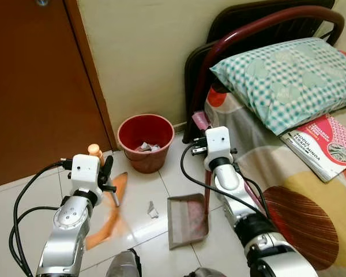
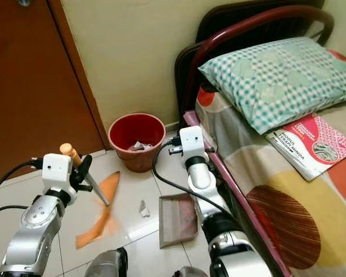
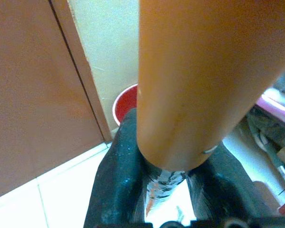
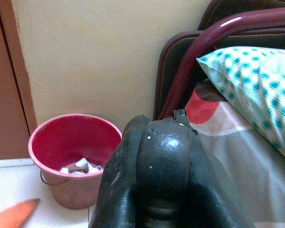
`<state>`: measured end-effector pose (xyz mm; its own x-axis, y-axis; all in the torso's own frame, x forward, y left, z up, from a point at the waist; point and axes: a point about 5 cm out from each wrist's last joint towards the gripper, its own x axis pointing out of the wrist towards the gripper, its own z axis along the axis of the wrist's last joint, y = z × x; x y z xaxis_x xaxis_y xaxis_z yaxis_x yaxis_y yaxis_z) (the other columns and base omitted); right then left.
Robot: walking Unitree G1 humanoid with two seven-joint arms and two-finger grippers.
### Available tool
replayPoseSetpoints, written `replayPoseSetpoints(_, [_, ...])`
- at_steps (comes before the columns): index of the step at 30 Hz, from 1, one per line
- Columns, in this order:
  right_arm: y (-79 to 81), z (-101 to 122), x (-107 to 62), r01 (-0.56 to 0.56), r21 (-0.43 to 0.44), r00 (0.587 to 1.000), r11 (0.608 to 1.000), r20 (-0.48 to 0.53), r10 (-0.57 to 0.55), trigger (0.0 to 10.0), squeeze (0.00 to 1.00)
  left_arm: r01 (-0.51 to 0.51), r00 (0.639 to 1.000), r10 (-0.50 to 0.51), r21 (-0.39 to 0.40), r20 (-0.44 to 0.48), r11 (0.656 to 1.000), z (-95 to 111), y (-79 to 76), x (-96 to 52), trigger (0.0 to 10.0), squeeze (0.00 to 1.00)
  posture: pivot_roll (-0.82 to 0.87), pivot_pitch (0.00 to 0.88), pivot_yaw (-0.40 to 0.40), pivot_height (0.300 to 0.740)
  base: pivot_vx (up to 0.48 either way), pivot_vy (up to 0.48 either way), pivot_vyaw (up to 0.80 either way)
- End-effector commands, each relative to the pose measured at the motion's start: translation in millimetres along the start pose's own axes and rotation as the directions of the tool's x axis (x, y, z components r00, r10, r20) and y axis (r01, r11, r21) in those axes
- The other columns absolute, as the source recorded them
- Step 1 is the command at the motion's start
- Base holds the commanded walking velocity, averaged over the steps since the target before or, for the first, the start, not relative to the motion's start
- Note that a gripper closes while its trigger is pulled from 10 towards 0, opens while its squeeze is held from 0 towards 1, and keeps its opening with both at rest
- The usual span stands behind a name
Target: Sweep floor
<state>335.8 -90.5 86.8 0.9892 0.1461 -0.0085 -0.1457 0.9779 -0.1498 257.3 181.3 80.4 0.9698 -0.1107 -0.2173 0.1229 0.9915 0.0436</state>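
A: How is the orange broom (image 1: 106, 213) held?

B: Its handle is clamped by the left gripper (image 1: 106, 173). The paper scrap (image 1: 153, 210) lies just beyond, before the dustpan (image 1: 187, 219).

A: The risk?

B: The scrap could be flicked past; the dustpan's handle is held by the right gripper (image 4: 156, 161), fingers closed around it.

orange broom head (image 1: 106, 216) blurred; book (image 1: 327, 145) cut off.

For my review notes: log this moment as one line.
left gripper: shut on broom | right gripper: holds dustpan on floor | scrap between broom and dustpan | bin by wall
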Motion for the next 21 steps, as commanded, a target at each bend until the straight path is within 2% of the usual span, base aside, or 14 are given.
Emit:
replayPoseSetpoints(1, [2.3,2,2.2,-0.004,0.012,1.000,1.000,0.006,0.004,10.0,0.00,0.093,0.990,-0.109,-0.167,-0.090,0.982,-19,-21.6,-1.6,10.0,0.00,0.22,0.129,-0.120,0.740,0.000,0.000,0.00])
replayPoseSetpoints(4, [6.1,-1,2.1,-0.014,0.028,1.000,1.000,-0.008,0.014,10.0,0.00,0.110,0.989,-0.128,-0.220,-0.072,0.969,-13,-27.4,-0.7,10.0,0.00,0.22,0.128,-0.122,0.740,0.000,0.000,0.00])
replayPoseSetpoints(5, [8.0,-3,2.1,-0.017,0.048,1.000,0.999,-0.025,0.019,10.0,0.00,0.125,0.988,-0.145,-0.265,-0.057,0.956,-10,-32.3,0.3,10.0,0.00,0.22,0.128,-0.122,0.740,0.000,0.000,0.00])
replayPoseSetpoints(10, [11.2,-6,3.2,-0.038,0.077,0.998,0.996,-0.048,0.042,10.0,0.00,0.156,0.985,-0.171,-0.295,-0.028,0.943,-3,-40.6,1.8,10.0,0.00,0.21,0.130,-0.120,0.740,0.000,0.000,0.00])
replayPoseSetpoints(12, [10.2,-8,4.6,-0.040,0.094,0.996,0.995,-0.070,0.046,10.0,0.00,0.183,0.981,-0.192,-0.356,0.010,0.917,5,-48.9,5.6,10.0,0.00,0.16,0.136,-0.135,0.740,0.000,0.000,0.00])
replayPoseSetpoints(16, [11.6,-7,6.8,-0.047,0.101,0.996,0.994,-0.072,0.054,10.0,0.00,0.203,0.978,-0.204,-0.432,0.045,0.879,16,-57.7,8.4,10.0,0.00,0.14,0.140,-0.135,0.740,0.000,0.000,0.00])
replayPoseSetpoints(17, [11.6,-7,6.8,-0.047,0.101,0.996,0.994,-0.072,0.054,10.0,0.00,0.203,0.978,-0.204,-0.432,0.045,0.879,16,-57.7,8.4,10.0,0.00,0.14,0.140,-0.135,0.740,0.000,0.000,0.00])
replayPoseSetpoints(18, [13.6,-6,7.4,-0.048,0.110,0.996,0.993,-0.073,0.057,10.0,0.00,0.215,0.975,-0.212,-0.471,0.060,0.855,19,-61.3,9.7,10.0,0.00,0.14,0.140,-0.135,0.740,0.000,0.000,0.00])
replayPoseSetpoints(21, [16.8,-6,7.6,-0.054,0.121,0.995,0.991,-0.074,0.063,10.0,0.00,0.234,0.970,-0.229,-0.518,0.076,0.822,26,-65.7,12.9,10.0,0.00,0.13,0.139,-0.124,0.740,0.000,0.000,0.00])
